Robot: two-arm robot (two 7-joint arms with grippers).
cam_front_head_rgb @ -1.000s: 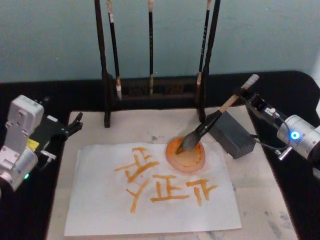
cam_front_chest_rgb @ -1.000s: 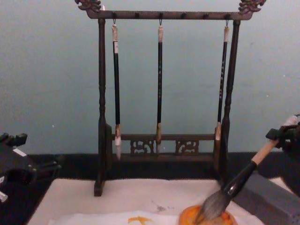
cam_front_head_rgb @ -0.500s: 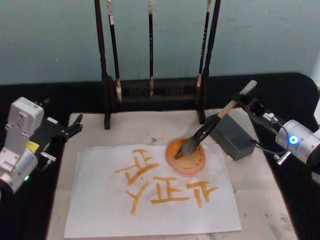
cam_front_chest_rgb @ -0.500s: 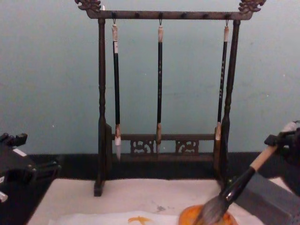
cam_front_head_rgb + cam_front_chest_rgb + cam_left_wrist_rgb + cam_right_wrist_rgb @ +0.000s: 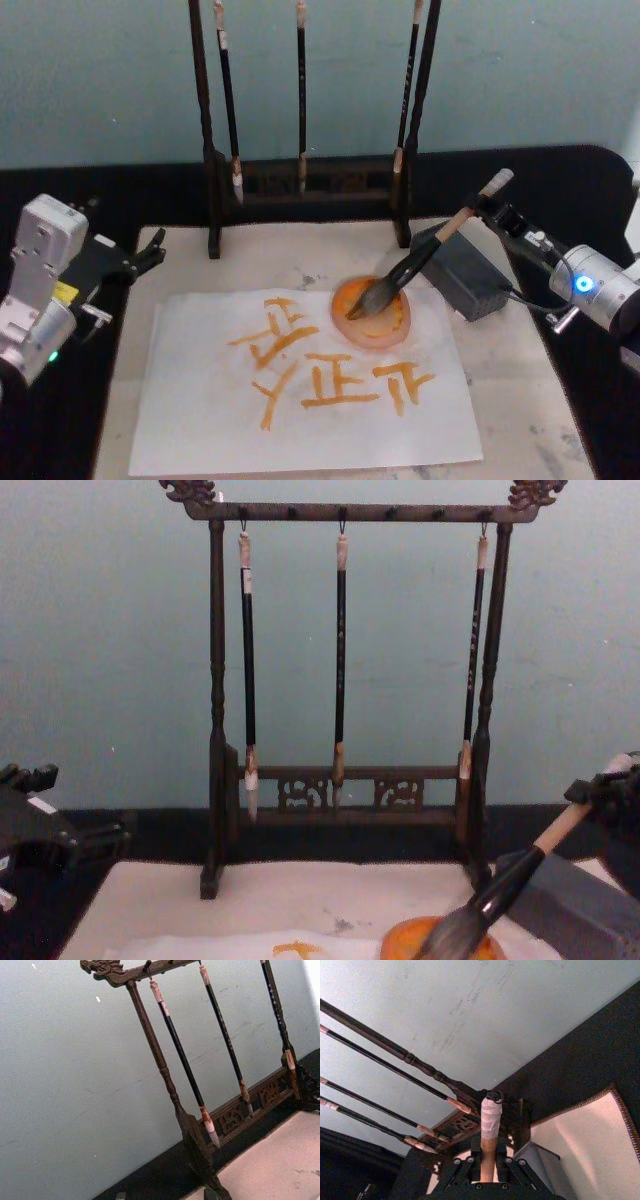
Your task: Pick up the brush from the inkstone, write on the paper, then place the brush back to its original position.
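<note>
Pale teal wall [image 5: 500, 70] behind, black table [image 5: 560, 160] below, and on it a cream felt mat [image 5: 520, 400].

From the head view, the paper [image 5: 200, 420] lies flat on the mat, covered in orange strokes. At its far right corner sits an orange dish [image 5: 395, 325]. The brush [image 5: 425, 255] slants across, bristles down over the dish and apparently touching it, handle rising to the right past a grey block [image 5: 470, 280]. The right gripper [image 5: 484, 205] is clamped on the handle just below the white-wrapped end. The left gripper [image 5: 150, 252] hangs at the mat's left edge, well apart from the paper; whether it is parted or closed cannot be told. A dark wooden rack [image 5: 205, 150] stands at the back with three thin brushes [image 5: 300, 90] hanging from it.

Over to the left wrist view: the rack [image 5: 160, 1060], its hanging brushes [image 5: 182, 1060] and a corner of the mat [image 5: 280, 1160].

The right wrist view has the brush handle [image 5: 488, 1130] running straight up out of the closed right gripper [image 5: 487, 1162], wire loop on top.

And the chest view: the brush [image 5: 520, 865] is tilted, bristles on the dish [image 5: 400, 942], with the right gripper [image 5: 600, 795] gripping it at the right edge and the left gripper [image 5: 105, 835] low on the left.
</note>
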